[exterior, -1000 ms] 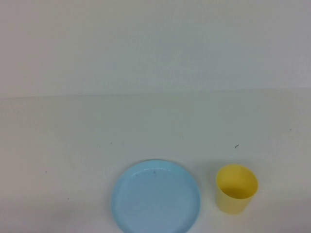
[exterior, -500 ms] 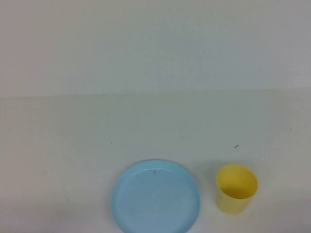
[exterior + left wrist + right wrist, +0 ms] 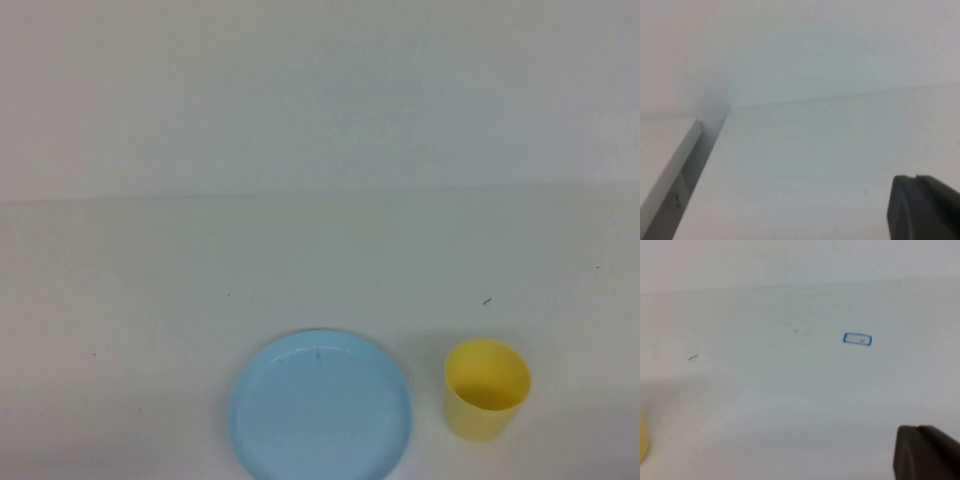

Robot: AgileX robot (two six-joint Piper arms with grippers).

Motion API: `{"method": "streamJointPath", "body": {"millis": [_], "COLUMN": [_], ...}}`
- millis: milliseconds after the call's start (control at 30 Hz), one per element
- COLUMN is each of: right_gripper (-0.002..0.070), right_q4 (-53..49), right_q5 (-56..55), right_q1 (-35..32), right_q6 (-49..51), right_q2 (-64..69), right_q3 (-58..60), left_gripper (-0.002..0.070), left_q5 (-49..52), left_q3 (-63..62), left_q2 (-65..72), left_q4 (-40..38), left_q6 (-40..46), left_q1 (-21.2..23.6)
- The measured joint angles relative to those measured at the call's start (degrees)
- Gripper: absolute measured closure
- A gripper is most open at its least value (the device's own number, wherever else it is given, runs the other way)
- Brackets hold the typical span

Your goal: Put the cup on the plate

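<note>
Cup (image 3: 487,389) upright near the table's (image 3: 320,280) near edge, right of centre, just beside the plate (image 3: 320,408), not touching. Left gripper (image 3: 925,207) and right gripper (image 3: 926,452): one dark finger visible each; both shut, empty. Cup's edge (image 3: 643,435) well apart from right gripper.

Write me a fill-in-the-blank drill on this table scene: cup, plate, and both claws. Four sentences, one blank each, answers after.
1. In the high view the yellow cup stands on the robot's ____ side of the plate.
2. The cup stands on the ____, apart from the plate.
3. The plate's colour is light ____.
4. One dark finger of the left claw and one of the right claw show only in the ____ views.

Missing words: right; table; blue; wrist
</note>
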Motion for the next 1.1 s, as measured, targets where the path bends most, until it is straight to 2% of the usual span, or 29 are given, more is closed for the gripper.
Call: {"method": "streamJointPath", "body": {"millis": [133, 533, 800, 1100], "right_gripper": [0.0675, 0.0675, 0.0675, 0.0675], "right_q4": [0.00, 0.20, 0.20, 0.20], "right_q5": [-4.51, -26.00, -27.10, -27.10], "right_q1": [0.00, 0.00, 0.00, 0.00], "right_q6": [0.00, 0.00, 0.00, -1.23], "right_q2": [0.00, 0.00, 0.00, 0.00], "right_q3": [0.00, 0.00, 0.00, 0.00], "left_gripper": [0.0673, 0.0673, 0.0673, 0.0673], "left_q5": [-4.40, -4.97, -18.18, -21.77], "left_q3": [0.00, 0.00, 0.00, 0.00], "left_q2": [0.00, 0.00, 0.00, 0.10], "left_q4": [-0.39, 1.99, -0.66, -0.79], "left_q6": [0.00, 2.07, 0.98, -3.32], "left_q1": [0.00, 0.00, 0.00, 0.00]}}
